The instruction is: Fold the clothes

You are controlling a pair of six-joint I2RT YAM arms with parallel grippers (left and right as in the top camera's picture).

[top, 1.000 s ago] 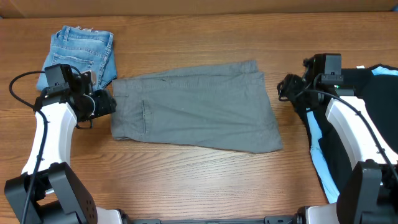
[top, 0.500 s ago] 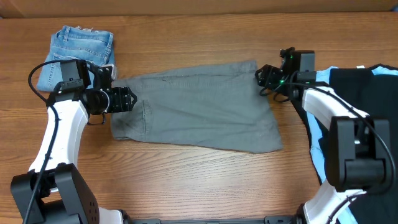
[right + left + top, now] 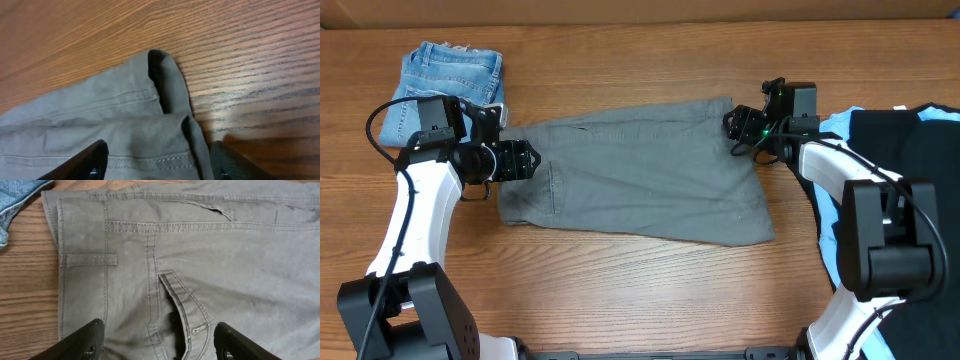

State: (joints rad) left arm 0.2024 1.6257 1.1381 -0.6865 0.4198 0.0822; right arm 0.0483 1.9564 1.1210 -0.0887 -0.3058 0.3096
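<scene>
The grey shorts (image 3: pixel 640 170) lie flat across the middle of the table, folded in half, waistband to the left and leg hems to the right. My left gripper (image 3: pixel 525 160) is open over the waistband end; the left wrist view shows the waistband, belt loop and a pocket opening of the grey shorts (image 3: pixel 200 260). My right gripper (image 3: pixel 735 124) is open over the far right hem corner; the right wrist view shows that hem corner (image 3: pixel 165 95) between its fingers (image 3: pixel 157 160).
Small blue denim shorts (image 3: pixel 445 85) lie folded at the far left, just behind my left arm. A black garment with light-blue fabric (image 3: pixel 905 190) lies at the right edge, under my right arm. Bare wood shows along the front.
Both grippers have moved in from the table's sides onto the grey shorts: the left to the waistband end, the right to the far hem corner. The shorts have not moved.
</scene>
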